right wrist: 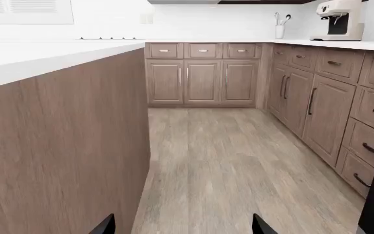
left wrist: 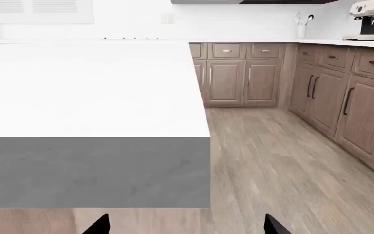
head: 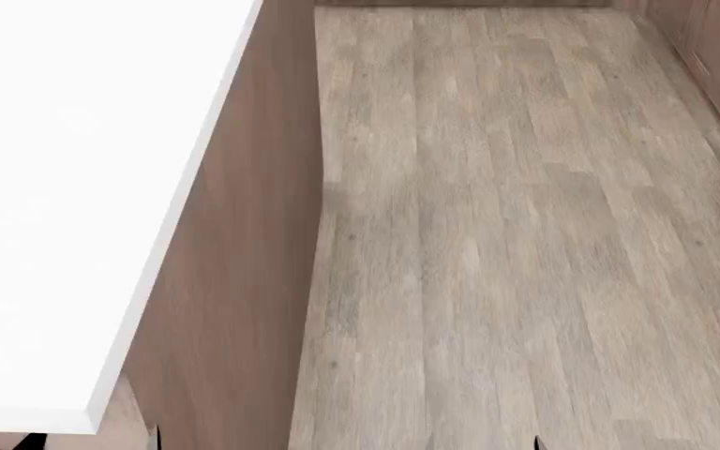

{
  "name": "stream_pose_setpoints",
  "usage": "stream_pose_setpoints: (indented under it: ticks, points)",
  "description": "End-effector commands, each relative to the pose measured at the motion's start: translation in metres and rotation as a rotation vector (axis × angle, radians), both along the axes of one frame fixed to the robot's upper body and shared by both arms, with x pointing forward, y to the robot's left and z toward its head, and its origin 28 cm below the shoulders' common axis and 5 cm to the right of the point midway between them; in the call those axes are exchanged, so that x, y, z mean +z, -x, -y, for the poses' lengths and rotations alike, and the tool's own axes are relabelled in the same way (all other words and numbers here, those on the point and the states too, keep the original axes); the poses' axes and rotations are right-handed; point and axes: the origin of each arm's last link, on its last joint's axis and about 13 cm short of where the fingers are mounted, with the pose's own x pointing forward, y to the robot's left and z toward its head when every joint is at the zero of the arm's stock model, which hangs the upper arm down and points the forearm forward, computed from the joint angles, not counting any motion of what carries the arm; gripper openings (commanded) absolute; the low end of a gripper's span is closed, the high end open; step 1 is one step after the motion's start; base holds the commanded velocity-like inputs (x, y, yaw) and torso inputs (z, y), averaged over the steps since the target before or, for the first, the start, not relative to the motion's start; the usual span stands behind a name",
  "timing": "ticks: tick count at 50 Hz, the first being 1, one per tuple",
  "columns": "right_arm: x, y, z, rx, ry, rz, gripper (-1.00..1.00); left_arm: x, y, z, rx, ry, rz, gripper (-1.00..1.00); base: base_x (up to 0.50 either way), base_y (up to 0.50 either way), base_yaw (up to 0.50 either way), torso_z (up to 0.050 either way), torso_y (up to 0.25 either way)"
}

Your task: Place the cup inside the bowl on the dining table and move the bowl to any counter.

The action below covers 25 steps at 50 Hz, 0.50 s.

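Note:
The cup, the bowl and the dining table are out of view in every frame. My left gripper [left wrist: 187,228] is open, its two dark fingertips wide apart with brown wood and some floor between them. It hangs low, just in front of the end of a white-topped island [left wrist: 89,87]. My right gripper [right wrist: 183,228] is open too and holds nothing. It is beside the island's brown wooden side [right wrist: 57,146]. A light counter [right wrist: 200,41] runs along the far wall and down the right side.
Brown cabinet doors [right wrist: 203,80] line the far wall and the right side [left wrist: 362,97]. A coffee machine [right wrist: 336,19] and a utensil holder [right wrist: 280,29] stand on the counter. Wooden floor [head: 498,244] stretches between the island [head: 72,187] and the cabinets.

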Motion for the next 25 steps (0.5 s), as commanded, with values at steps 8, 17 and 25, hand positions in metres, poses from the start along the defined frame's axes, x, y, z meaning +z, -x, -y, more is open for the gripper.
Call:
stream_pose_setpoints:
  ticks: [8,17,25]
  points:
    - [-0.0005,0.0001,-0.0001,0.002,-0.002,-0.004,1.0,-0.0005,-0.001,0.0005,0.013,-0.023,-0.004,1.0,0.0,0.0,0.0,0.0,0.0]
    - [-0.0005,0.0004,-0.0003,0.006,0.001,-0.014,1.0,-0.0012,-0.0001,-0.0017,0.018,-0.026,-0.004,1.0,-0.23,0.0,0.0,0.0,0.0]
    - [-0.0002,0.0002,-0.0008,0.017,0.01,-0.021,1.0,0.0001,-0.0004,-0.0007,0.023,-0.036,-0.003,1.0,-0.5,0.0,0.0,0.0,0.0]
